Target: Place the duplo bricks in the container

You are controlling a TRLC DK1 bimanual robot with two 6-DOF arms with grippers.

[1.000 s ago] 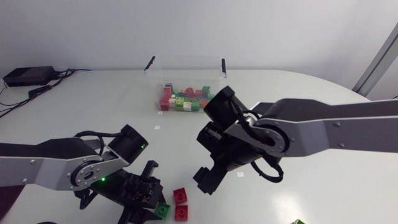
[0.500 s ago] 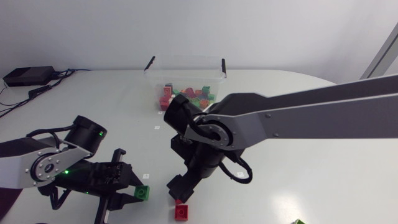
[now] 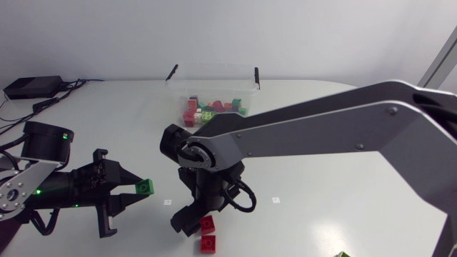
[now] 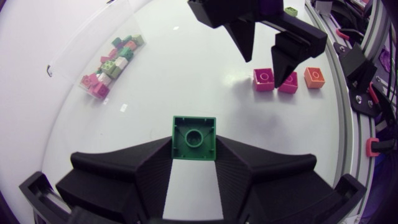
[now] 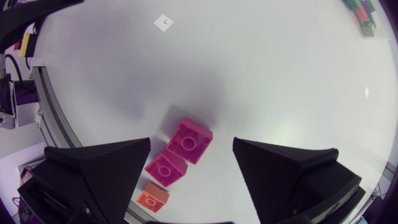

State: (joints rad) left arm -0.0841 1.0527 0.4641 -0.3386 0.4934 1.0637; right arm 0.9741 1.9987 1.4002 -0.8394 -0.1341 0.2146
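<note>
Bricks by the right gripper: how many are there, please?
3: one red brick below the open right gripper, a second red brick right beside it, and an orange brick next in line. None seems hidden.

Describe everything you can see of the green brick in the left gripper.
The green brick is a small square block of glossy plastic. The face turned to the wrist camera shows a raised square rim around one round feature; stud or socket, I cannot tell. It sits at the tip of the left gripper, pinched between both black fingers on two opposite sides, and appears lifted off the table. Nothing else touches it.
</note>
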